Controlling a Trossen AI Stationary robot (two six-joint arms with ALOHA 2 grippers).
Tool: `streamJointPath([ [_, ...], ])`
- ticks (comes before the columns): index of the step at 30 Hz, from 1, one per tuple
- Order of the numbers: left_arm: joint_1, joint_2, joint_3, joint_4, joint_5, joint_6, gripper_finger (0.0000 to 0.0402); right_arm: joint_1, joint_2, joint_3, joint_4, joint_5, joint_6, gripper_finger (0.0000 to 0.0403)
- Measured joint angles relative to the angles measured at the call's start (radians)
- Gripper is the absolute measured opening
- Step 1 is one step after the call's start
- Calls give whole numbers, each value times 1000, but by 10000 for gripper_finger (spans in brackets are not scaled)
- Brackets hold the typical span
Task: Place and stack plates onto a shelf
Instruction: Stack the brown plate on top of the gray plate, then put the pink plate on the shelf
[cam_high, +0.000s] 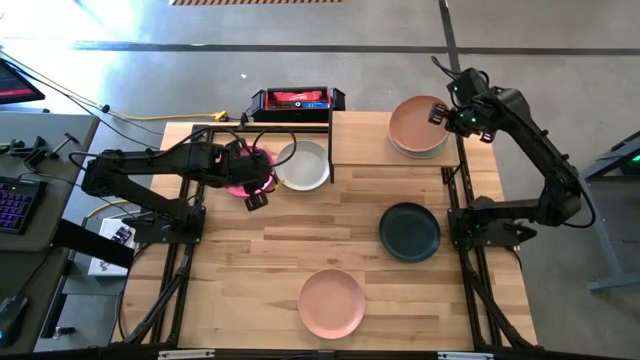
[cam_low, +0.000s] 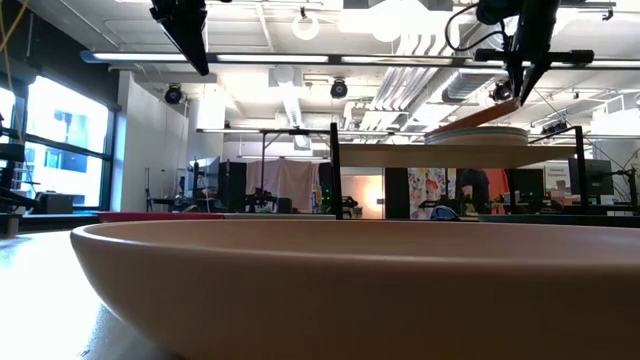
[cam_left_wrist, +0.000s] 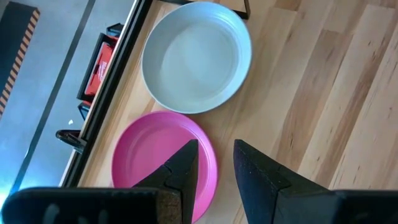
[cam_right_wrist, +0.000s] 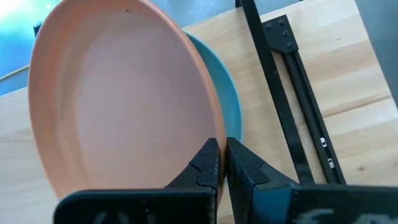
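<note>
The brown plate (cam_high: 415, 122) lies tilted on top of a stack on the light-wood shelf (cam_high: 360, 150), at the table's far right, and my right gripper (cam_high: 440, 115) is shut on it. A teal plate (cam_right_wrist: 229, 99) shows directly under it. My left gripper (cam_left_wrist: 225, 165) hangs open, high above the magenta plate (cam_high: 252, 172), touching nothing. That plate lies flat on the table beside the light grey plate (cam_high: 304, 165). A dark teal plate (cam_high: 410, 232) and a peach plate (cam_high: 332, 302) also lie flat on the table. My right gripper pinches the brown plate's rim (cam_right_wrist: 214, 124) between its two fingers, one inside the rim and one outside. The fingers come from above, pointing down. The held side (cam_low: 512, 102) is raised, and the opposite edge (cam_low: 437, 131) rests on the stack, so the plate sits tilted.
The shelf's black frame posts (cam_high: 331, 150) stand between the grey plate and the shelf. A black and red box (cam_high: 296, 100) sits at the far edge. The peach plate's rim (cam_low: 320, 270) fills the low view's foreground. Bare wood lies at the table's centre and near left.
</note>
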Motion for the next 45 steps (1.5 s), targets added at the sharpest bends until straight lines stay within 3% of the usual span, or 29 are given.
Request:
streamJointPath([
  [19, 0, 0, 0, 0, 0, -1, 90, 9, 0, 0, 0, 50, 34, 2],
  [34, 0, 0, 0, 0, 0, 2, 90, 9, 7, 0, -9, 48, 24, 81],
  [40, 0, 0, 0, 0, 4, 2, 90, 19, 7, 0, -27, -28, -21, 83],
  [45, 0, 0, 0, -1, 69, 3, 90, 77, 7, 0, -27, -105, -48, 83],
])
